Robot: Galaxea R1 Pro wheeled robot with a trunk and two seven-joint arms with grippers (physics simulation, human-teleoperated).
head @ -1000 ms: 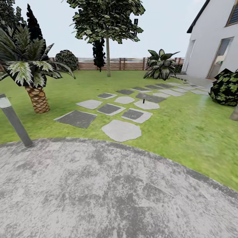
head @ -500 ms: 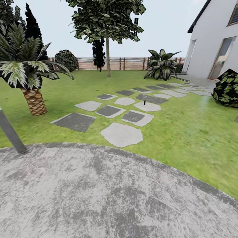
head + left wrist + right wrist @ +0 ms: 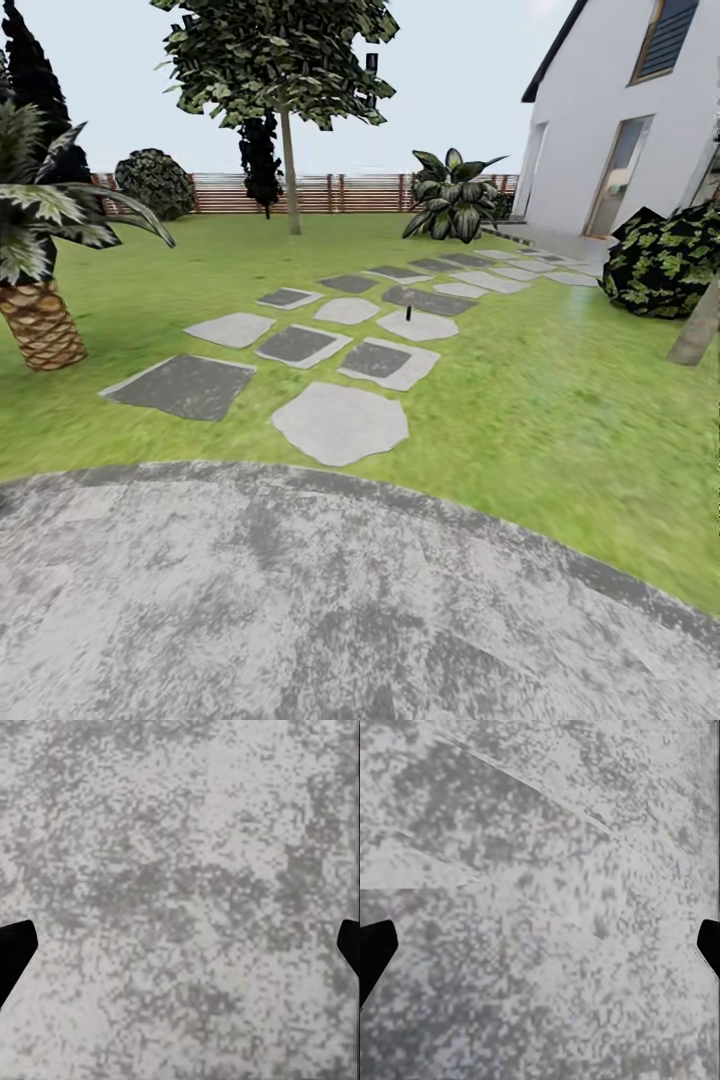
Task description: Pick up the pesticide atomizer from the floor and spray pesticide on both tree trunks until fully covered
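A round patch of mottled grey pavement (image 3: 330, 610) fills the near ground, and its curved edge meets the lawn (image 3: 560, 420) of the garden, which runs back to a brown slatted fence (image 3: 340, 193).

A small dark upright object (image 3: 408, 313) stands on a pale stepping stone (image 3: 420, 325) at about 12 o'clock, well out on the lawn; it is too small to tell whether it is the atomizer. A tall tree (image 3: 275, 60) with a thin pale trunk (image 3: 291, 175) and dark-green leaves high up rises near the fence at 11 o'clock. At 3 o'clock the base of a thicker pale trunk (image 3: 695, 330) leans in at the frame edge, just beside a dark leafy bush (image 3: 665, 262).

Stepping stones (image 3: 340, 422), grey and pale in turn, lead from the pavement edge toward the white house (image 3: 625, 120) at 1 o'clock. The grass on both sides of them is open. A palm (image 3: 40, 320) stands at 9 o'clock, a broad-leaved plant (image 3: 450, 195) near the fence at 12 o'clock, and a round bush (image 3: 155, 182) and a black tree (image 3: 260, 160) along the fence.

The left claw (image 3: 180, 949) hangs over the pavement (image 3: 180, 870) with its dark fingertips (image 3: 13, 949) wide apart, released and empty. The right claw (image 3: 540, 949) is likewise spread over cracked pavement (image 3: 540, 832), holding nothing.
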